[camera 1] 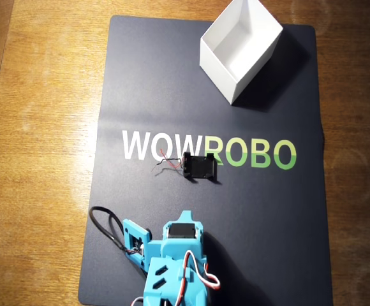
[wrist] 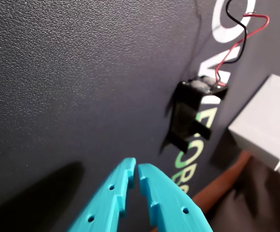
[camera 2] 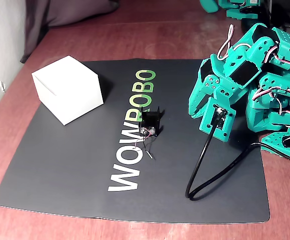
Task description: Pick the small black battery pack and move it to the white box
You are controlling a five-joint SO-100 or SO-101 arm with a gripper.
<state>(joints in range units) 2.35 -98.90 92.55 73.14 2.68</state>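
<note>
The small black battery pack [camera 1: 199, 167] lies on the black mat over the "ROBO" lettering, with its thin red and black wires [camera 1: 166, 159] trailing left in the overhead view. In the wrist view the pack [wrist: 190, 113] sits ahead and to the right of my teal gripper [wrist: 135, 165]. The gripper's fingers are shut, with only a hairline gap and nothing between them, and it hovers over bare mat well short of the pack. The white box [camera 1: 239, 48] stands open-topped at the mat's far right corner in the overhead view. It also shows in the fixed view [camera 2: 67, 87] and the wrist view [wrist: 268, 123].
The black mat [camera 1: 147, 83] marked WOWROBO covers a wooden table [camera 1: 38, 127]. My folded teal arm [camera 2: 240, 75] sits at the mat's edge. A black cable [camera 2: 205, 170] loops from the wrist camera onto the mat beside it.
</note>
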